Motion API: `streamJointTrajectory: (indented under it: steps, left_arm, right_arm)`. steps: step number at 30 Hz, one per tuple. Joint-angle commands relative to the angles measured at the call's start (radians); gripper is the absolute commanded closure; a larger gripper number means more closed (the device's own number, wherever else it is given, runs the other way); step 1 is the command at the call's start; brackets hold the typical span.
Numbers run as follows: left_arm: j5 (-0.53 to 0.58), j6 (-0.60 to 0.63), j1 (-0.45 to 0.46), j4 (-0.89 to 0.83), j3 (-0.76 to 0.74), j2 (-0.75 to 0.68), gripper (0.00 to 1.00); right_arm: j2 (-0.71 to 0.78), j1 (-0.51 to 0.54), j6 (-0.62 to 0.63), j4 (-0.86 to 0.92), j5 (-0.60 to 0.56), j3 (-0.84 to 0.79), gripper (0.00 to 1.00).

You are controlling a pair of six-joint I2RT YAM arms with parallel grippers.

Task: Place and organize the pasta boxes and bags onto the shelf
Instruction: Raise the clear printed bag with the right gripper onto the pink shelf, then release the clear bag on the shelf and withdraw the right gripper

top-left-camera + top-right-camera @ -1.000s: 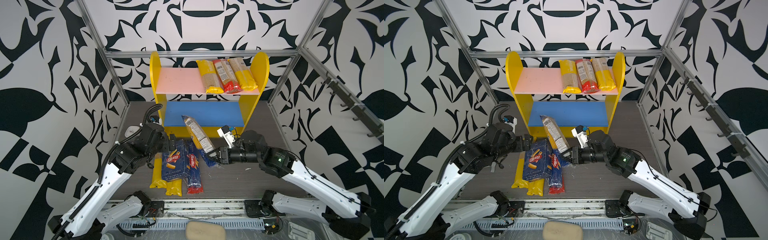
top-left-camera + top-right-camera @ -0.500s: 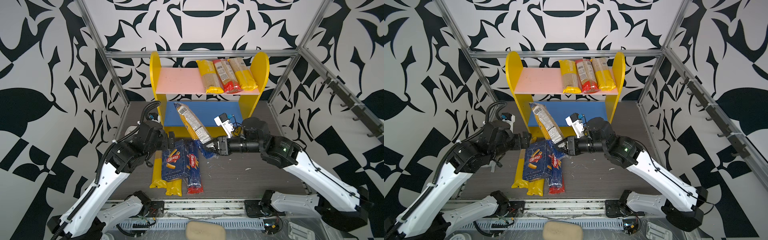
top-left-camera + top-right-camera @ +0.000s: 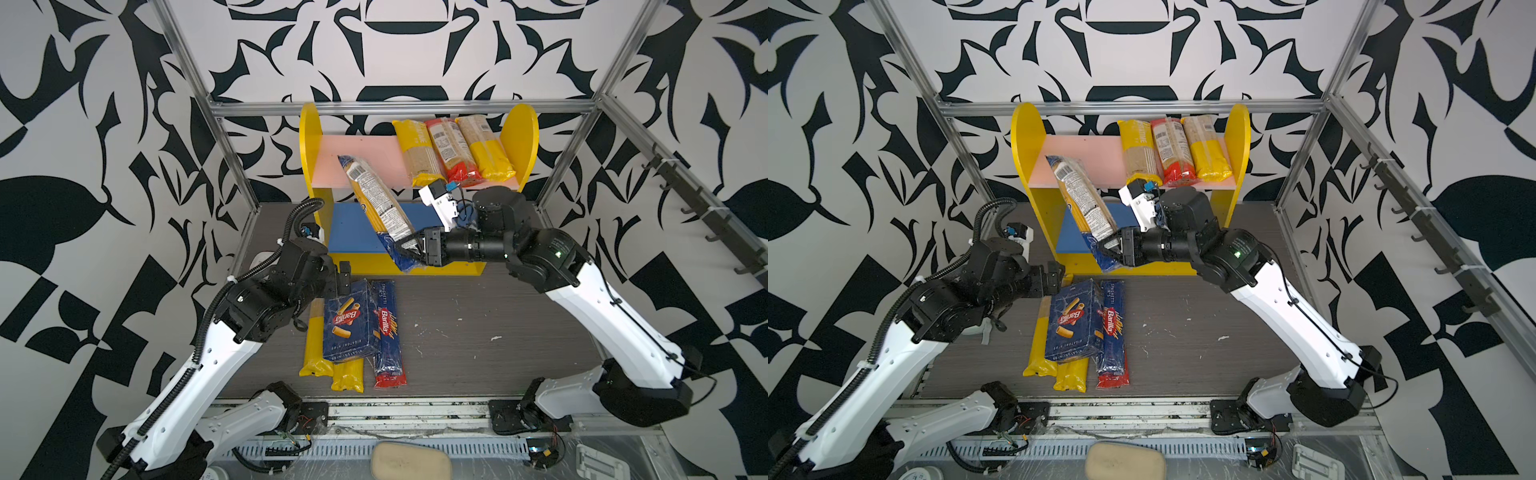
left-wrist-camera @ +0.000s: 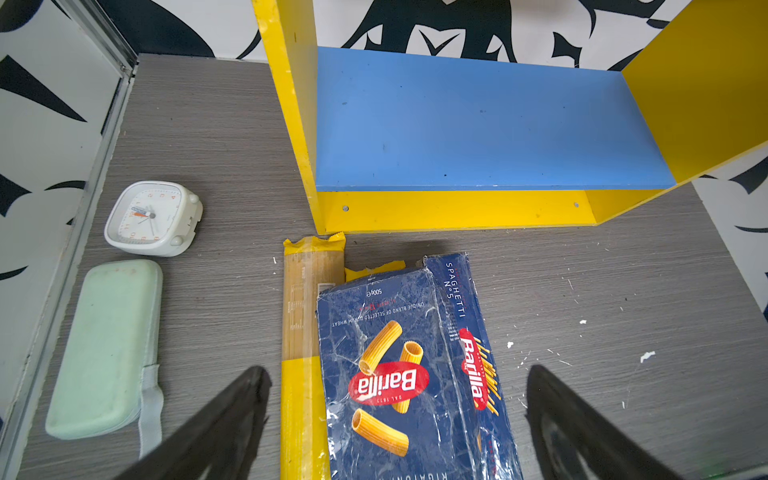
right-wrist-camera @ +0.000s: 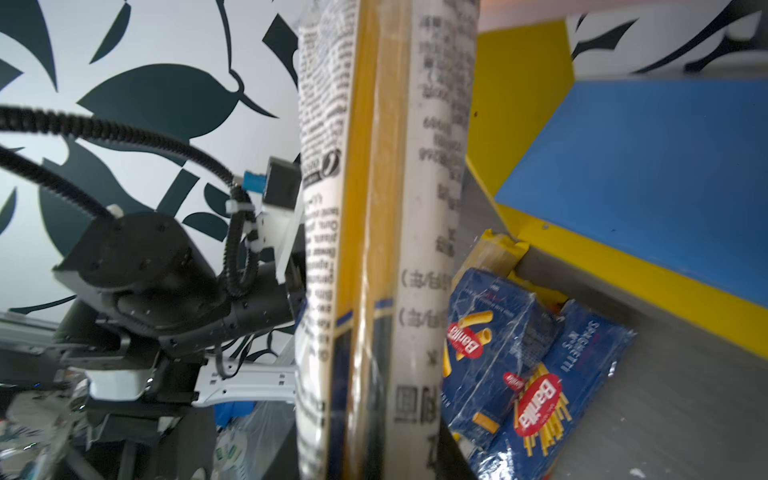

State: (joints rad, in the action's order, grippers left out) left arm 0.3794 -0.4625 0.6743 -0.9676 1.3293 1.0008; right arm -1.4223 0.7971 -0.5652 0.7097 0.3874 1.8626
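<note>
Three bags (image 3: 453, 153) were set on the shelf (image 3: 374, 145) above the right gripper (image 3: 409, 252), a fourth bag (image 3: 374, 195) was clamped in it by its navy end, and two boxes (image 3: 349, 320) and more bags (image 3: 348, 374) were left below the wide-open left gripper (image 3: 341, 277).

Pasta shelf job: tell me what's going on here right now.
The right hand is shut on the navy end of a spaghetti bag, holding it tilted up in front of the shelf, whose pink board carries three bags. The left hand hangs open over the rigatoni box, which lies on the table with the spaghetti box and more bags. The blue board is bare.
</note>
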Motion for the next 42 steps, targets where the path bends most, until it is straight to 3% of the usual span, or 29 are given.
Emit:
streamJointTrajectory:
  steps: [1, 8, 16, 34, 36, 38, 41, 42]
  left_arm:
    - [-0.014, 0.01, -0.004, -0.004, 0.023, 0.005, 0.01]
    - [-0.02, 0.039, -0.004, -0.002, 0.038, 0.022, 0.01]
    - [-0.017, 0.062, -0.004, 0.01, 0.015, 0.031, 0.01]
    - [-0.004, 0.073, -0.005, -0.008, 0.001, -0.008, 0.01]
    - [-0.004, 0.074, -0.005, -0.01, -0.001, -0.008, 0.01]
    - [-0.003, 0.076, -0.005, -0.011, 0.001, -0.008, 0.01]
    - [0.0, 0.077, -0.006, -0.016, 0.002, -0.013, 0.01]
    - [0.001, 0.077, -0.005, -0.018, 0.002, -0.015, 0.01]
  right_arm:
    - [-0.013, -0.012, 0.161, -0.153, -0.067, 0.179, 1.0]
    - [-0.241, -0.022, 0.284, -0.058, -0.155, 0.526, 1.0]
    - [-0.498, -0.021, 0.37, -0.009, -0.388, 0.884, 1.0]
    - [-0.589, -0.021, 0.424, -0.032, -0.588, 0.94, 0.98]
    - [-0.594, -0.021, 0.425, -0.034, -0.629, 0.94, 0.91]
    - [-0.599, -0.021, 0.429, -0.037, -0.633, 0.94, 0.77]
    - [-0.601, -0.02, 0.428, -0.038, -0.638, 0.942, 0.31]
    - [-0.601, -0.021, 0.43, -0.039, -0.631, 0.942, 0.2]
